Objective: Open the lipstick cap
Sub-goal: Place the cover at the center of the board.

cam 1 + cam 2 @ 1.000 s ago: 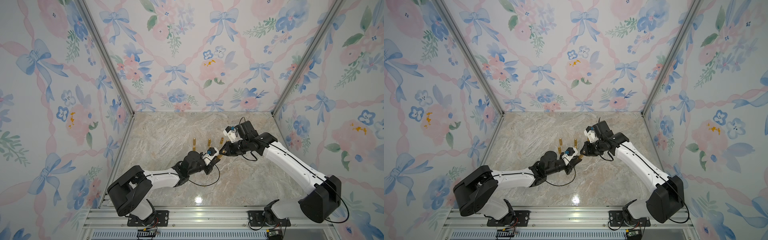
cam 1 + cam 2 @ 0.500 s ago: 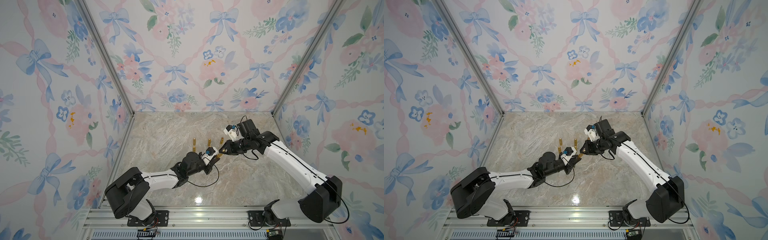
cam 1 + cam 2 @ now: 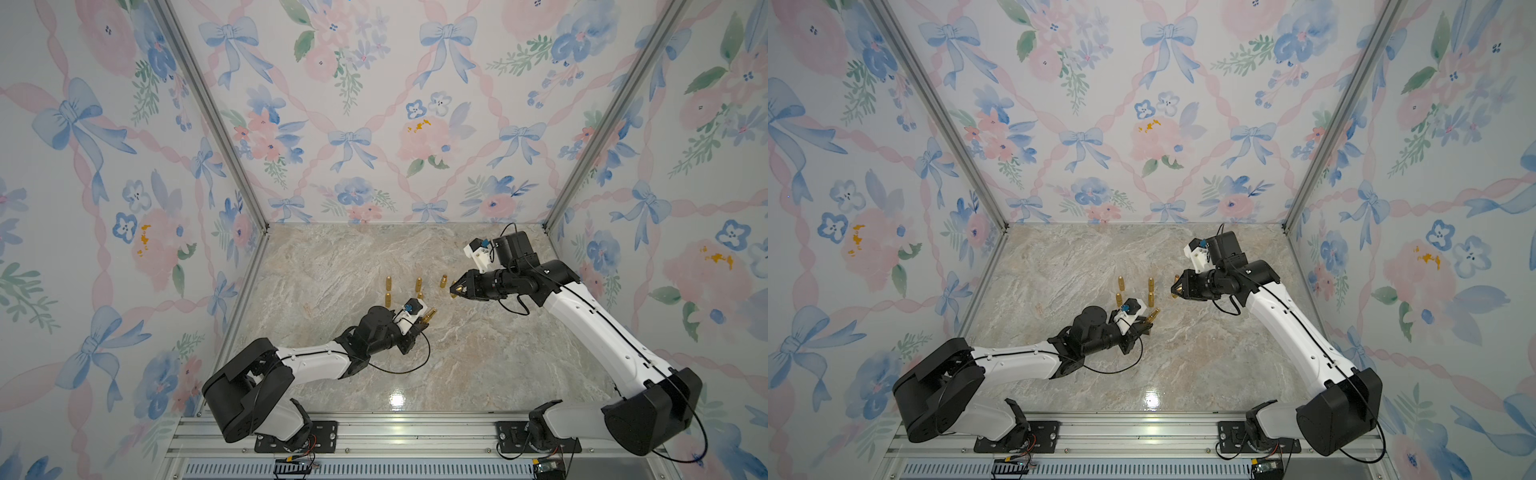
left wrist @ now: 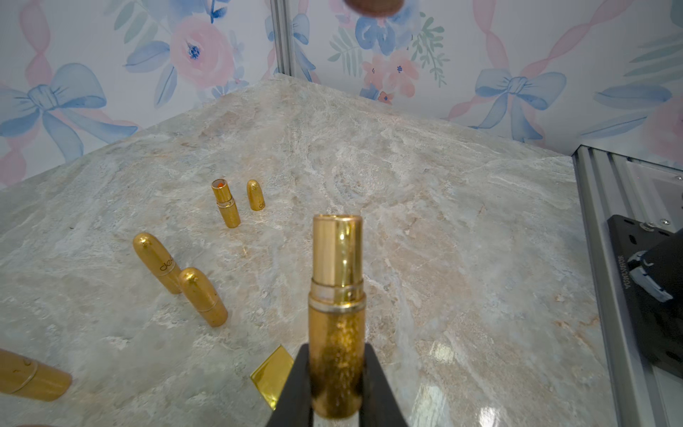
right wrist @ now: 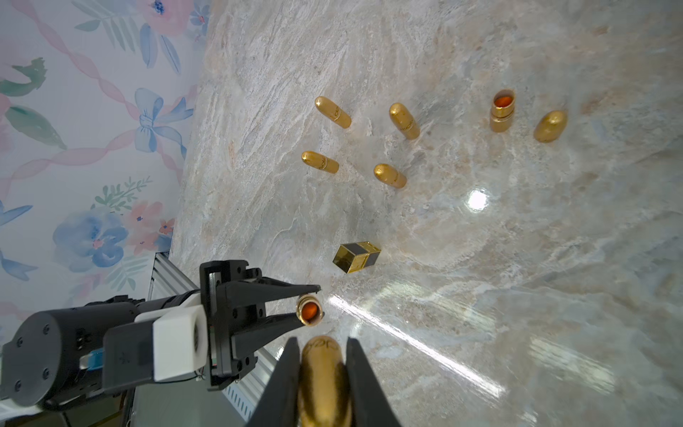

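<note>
The lipstick (image 4: 337, 295) is a gold tube, and my left gripper (image 4: 336, 349) is shut on its glittery lower part. Its open end shows the orange stick (image 5: 309, 311) between the left gripper's fingers (image 5: 281, 290). The cap (image 5: 324, 373), a rounded gold shell, is off the tube, with my right gripper (image 5: 323, 342) shut on it. In both top views the left gripper (image 3: 426, 316) (image 3: 1149, 316) and the right gripper (image 3: 455, 289) (image 3: 1177, 287) hang above mid-table, a short gap between tube and cap.
Several capped gold lipsticks (image 3: 389, 282) stand behind the grippers on the marble table (image 3: 478, 353). One uncapped lipstick (image 5: 502, 111) stands beside its loose cap (image 5: 550, 126). A square gold-and-black lipstick case (image 5: 356, 257) lies below the left gripper. Floral walls enclose three sides.
The two grippers, tip to tip a second ago, have drawn apart. The right one has moved back to the right with the cap, leaving the tube bare in the left.
</note>
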